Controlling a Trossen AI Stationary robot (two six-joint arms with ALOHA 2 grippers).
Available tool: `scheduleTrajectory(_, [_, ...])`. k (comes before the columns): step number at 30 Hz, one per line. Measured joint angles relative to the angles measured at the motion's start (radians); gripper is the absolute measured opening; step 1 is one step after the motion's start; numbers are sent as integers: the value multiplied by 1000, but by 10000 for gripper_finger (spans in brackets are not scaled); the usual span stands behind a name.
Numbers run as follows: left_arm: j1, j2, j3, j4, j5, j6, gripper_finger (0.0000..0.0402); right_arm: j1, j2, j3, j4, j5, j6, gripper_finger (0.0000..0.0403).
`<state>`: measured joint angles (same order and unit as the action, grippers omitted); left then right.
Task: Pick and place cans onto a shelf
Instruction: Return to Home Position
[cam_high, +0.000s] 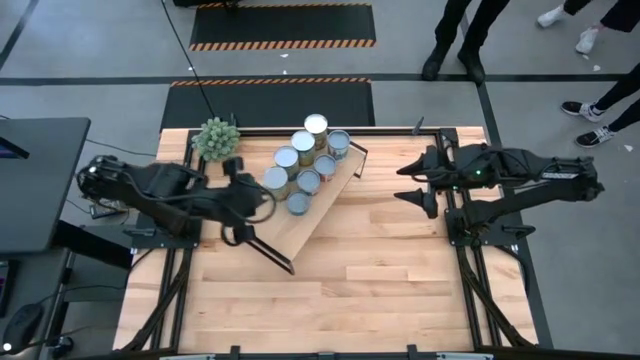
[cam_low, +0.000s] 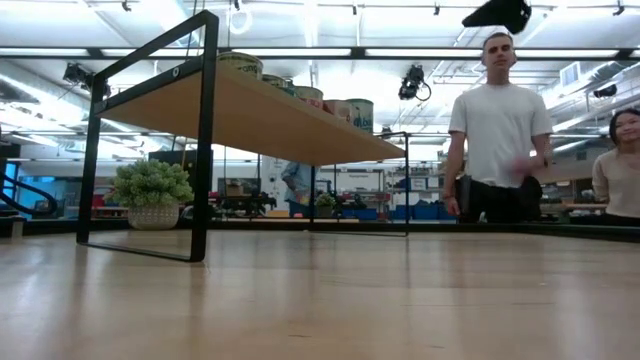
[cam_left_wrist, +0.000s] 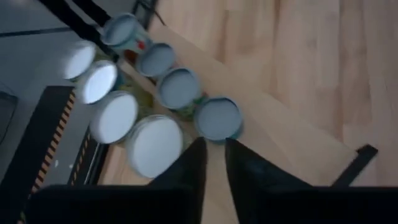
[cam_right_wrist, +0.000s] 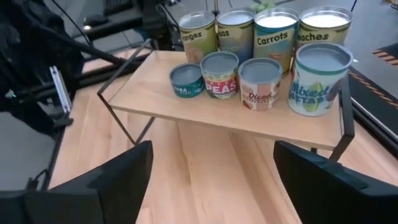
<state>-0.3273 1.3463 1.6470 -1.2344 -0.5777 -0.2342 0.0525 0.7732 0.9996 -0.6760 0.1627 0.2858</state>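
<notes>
Item: one long light-wood shelf (cam_high: 295, 232) with thin black metal frame ends, which stood diagonally on the pale butcher-block counter (cam_high: 380, 290), toward its far left. Item: eight small cylindrical metal cans (cam_high: 303, 142) with round silvery, white or bluish-grey tops, all upright on the shelf's board and gathered in two close rows at its far end. In my right wrist view the taller ones stood behind, among them a can lettered Carrots (cam_right_wrist: 273, 40), and the shorter ones in front, among them a can lettered Peas (cam_right_wrist: 219, 73). Item: my left end effector (cam_high: 262, 205), which hung over the shelf's board just beside the nearest cans, its two dark fingers (cam_left_wrist: 193, 168) pressed almost together, gripping nothing. Item: my right end effector (cam_high: 412, 183), which sat above the counter's right side, well apart from the shelf and pointed toward it, its fingers (cam_right_wrist: 118, 180) spread wide. Item: one spiky green plant (cam_high: 216, 138) in a pale pot, near the counter's far left corner, just beside the shelf. Item: a person in a white T-shirt (cam_low: 498, 120), who stood in the room beyond the counter.
</notes>
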Motion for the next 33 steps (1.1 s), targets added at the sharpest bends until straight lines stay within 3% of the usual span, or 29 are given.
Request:
scheduleTrajectory(6, [-3, -137, -116, 90, -73, -75, 8, 0, -88, -102, 71, -4, 9, 276])
scheduleTrajectory(14, [-1, -345, -353, 230, -208, -245, 4, 0, -184, -212, 164, -54, 3, 145])
scheduleTrajectory(18, [-1, -462, -527, 386, -228, -331, 3, 0, -248, -315, 259, -87, 52, 98])
scheduleTrajectory(24, [-1, -592, -814, 717, -243, -454, 1, 0, -328, -480, 437, -114, 173, 45])
scheduleTrajectory(29, [-1, -657, -1002, 876, -245, -563, 1, 0, -379, -590, 505, -113, 252, 8])
scheduleTrajectory(33, [-1, -692, -1121, 957, -290, -631, 1, -1, -404, -669, 534, -95, 349, 10])
